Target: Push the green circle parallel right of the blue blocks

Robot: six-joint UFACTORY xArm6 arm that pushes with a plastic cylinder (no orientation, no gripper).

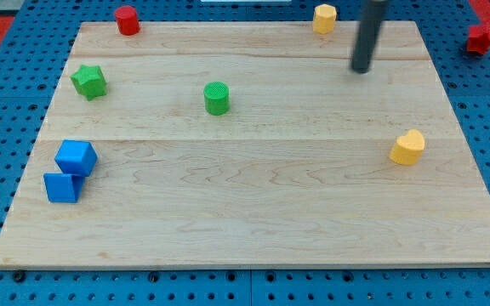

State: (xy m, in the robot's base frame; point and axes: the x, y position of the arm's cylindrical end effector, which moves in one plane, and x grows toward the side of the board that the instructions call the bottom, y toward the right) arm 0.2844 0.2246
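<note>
The green circle [216, 98] stands upright on the wooden board [253, 212], left of centre in the upper half. Two blue blocks sit touching near the board's left edge: a blue cube [76, 157] and a blue triangular block [61, 188] just below and left of it. My tip [361, 69] is near the view's top right, far to the right of the green circle and a little higher. It touches no block.
A green star [89, 82] lies at the upper left. A red cylinder [127, 20] and a yellow hexagon block [324, 18] sit at the board's top edge. A yellow heart [407, 148] lies at the right. A red block [481, 38] lies off the board, top right.
</note>
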